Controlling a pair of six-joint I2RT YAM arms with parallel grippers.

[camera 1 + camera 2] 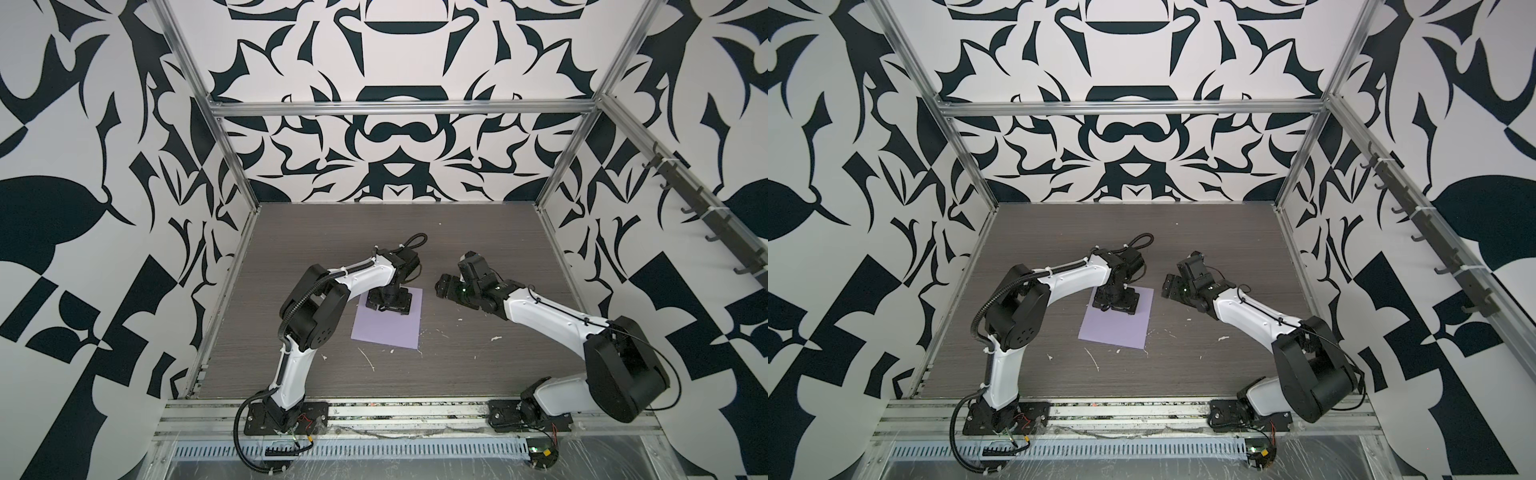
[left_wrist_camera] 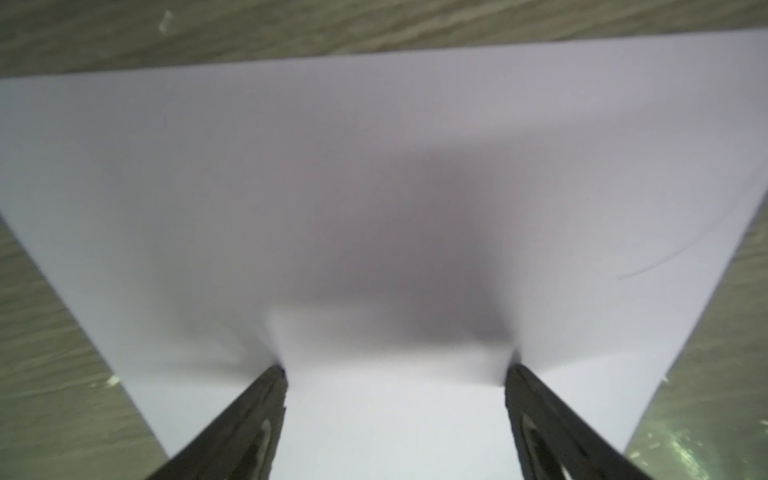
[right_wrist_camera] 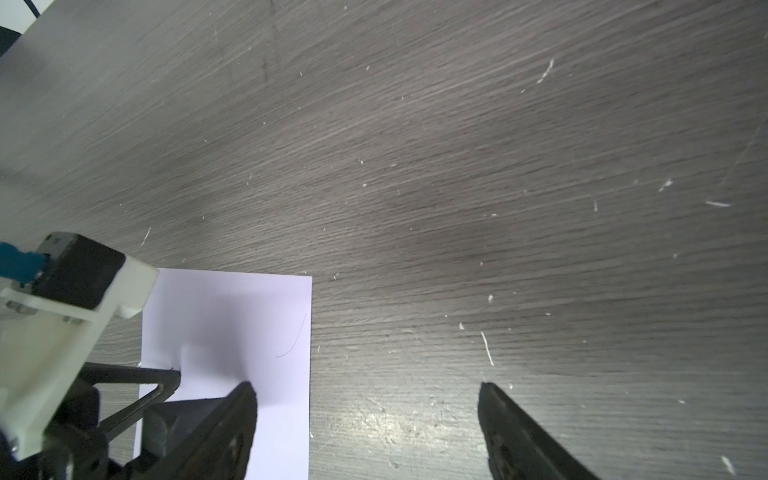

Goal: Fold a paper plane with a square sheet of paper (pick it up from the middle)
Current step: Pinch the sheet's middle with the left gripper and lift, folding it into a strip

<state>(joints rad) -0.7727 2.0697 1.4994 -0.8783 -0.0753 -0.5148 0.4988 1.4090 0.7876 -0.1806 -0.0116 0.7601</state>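
Observation:
The square sheet of paper (image 1: 388, 330) (image 1: 1119, 328) lies on the dark wood-grain table, lilac and without a crease. My left gripper (image 1: 388, 309) (image 1: 1115, 309) points straight down onto the half of the sheet farther from the arm bases. In the left wrist view the left gripper (image 2: 397, 370) is open, both tips pressed on the sheet (image 2: 374, 166), and the paper humps up slightly between them. My right gripper (image 1: 441, 286) (image 1: 1168, 284) hovers open just right of the sheet. In its wrist view the right gripper (image 3: 365, 386) holds nothing and the sheet (image 3: 249, 307) lies beside one finger. The paper plane is not folded yet.
White flecks (image 1: 368, 359) and scuffs lie scattered on the table in front and to the right of the sheet. Aluminium frame posts and patterned walls close in the table on three sides. A metal rail (image 1: 374, 415) carries both arm bases along the front.

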